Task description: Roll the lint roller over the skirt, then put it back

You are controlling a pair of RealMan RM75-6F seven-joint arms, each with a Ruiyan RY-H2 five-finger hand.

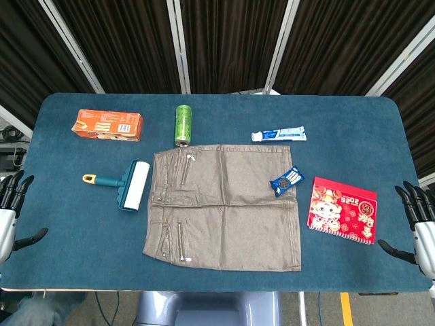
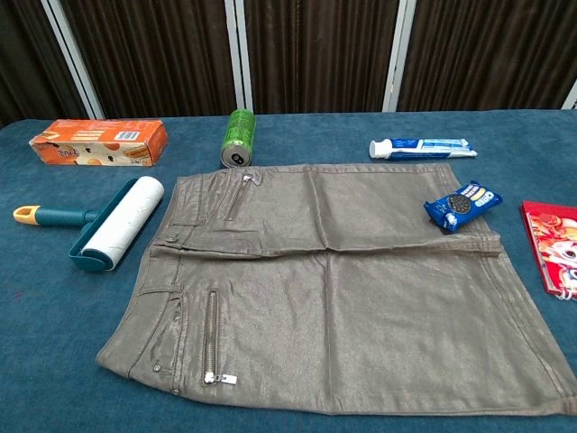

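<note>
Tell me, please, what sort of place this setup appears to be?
Probably a robot test bench rather than a home: a blue-covered table against dark curtains, with unrelated items laid out, such as a skirt, a lint roller and toothpaste.

left hand (image 1: pixel 9 207): black fingers, silver-grey metallic palm body | right hand (image 1: pixel 419 224): same build, black fingers on a pale silver-grey body | seen only in head view at the frame edges
</note>
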